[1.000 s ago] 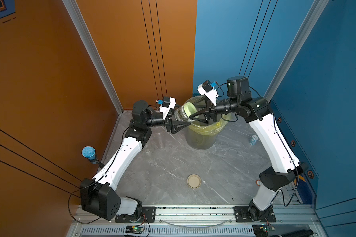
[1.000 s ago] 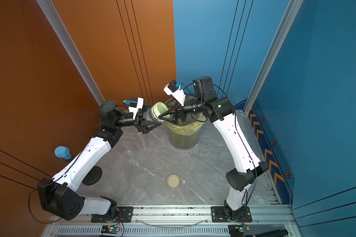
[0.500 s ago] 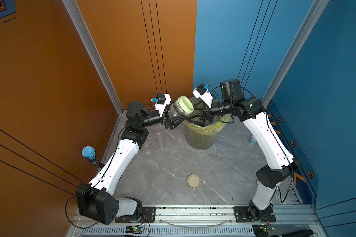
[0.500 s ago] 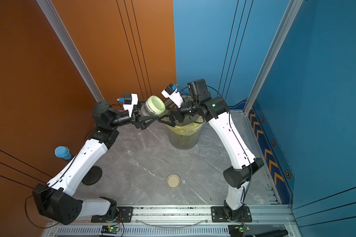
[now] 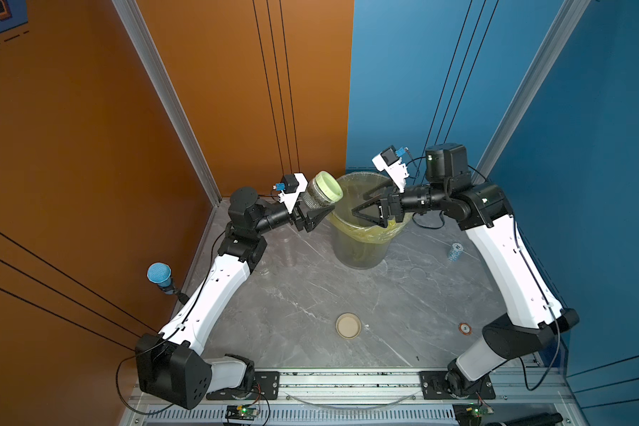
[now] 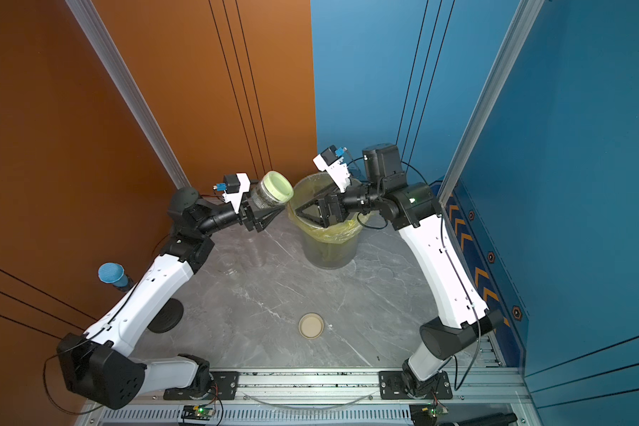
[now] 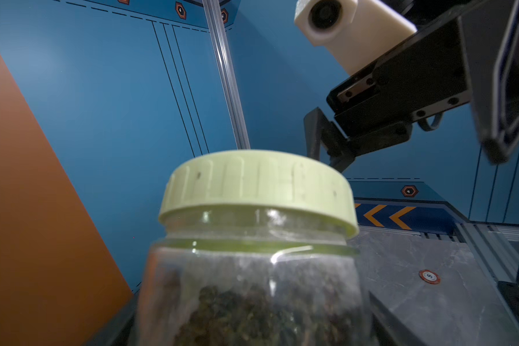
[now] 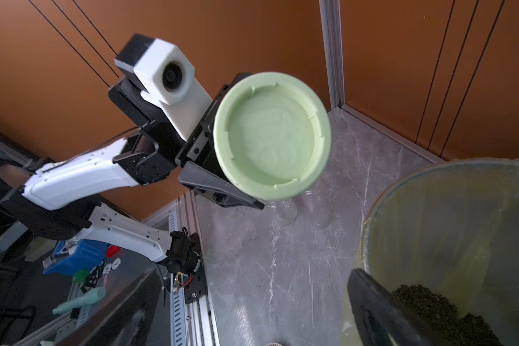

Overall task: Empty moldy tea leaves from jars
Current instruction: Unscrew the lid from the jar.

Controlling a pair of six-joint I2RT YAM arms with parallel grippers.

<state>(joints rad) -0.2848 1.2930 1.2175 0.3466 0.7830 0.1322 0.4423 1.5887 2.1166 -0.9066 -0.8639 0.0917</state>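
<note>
Left fingers (image 8: 216, 182): I've got the jar (image 7: 252, 284) clamped, lid (image 8: 271, 134) on, tipped toward the bin (image 5: 358, 250), up off the surface.
Right fingers (image 8: 378, 305): spread wide, empty, over the bin.
Tea leaves (image 7: 237, 311): inside my jar.

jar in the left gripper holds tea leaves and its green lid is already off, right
No, the green lid is on the jar, as the left wrist view shows. The left gripper does hold that jar, with tea leaves inside.
</note>
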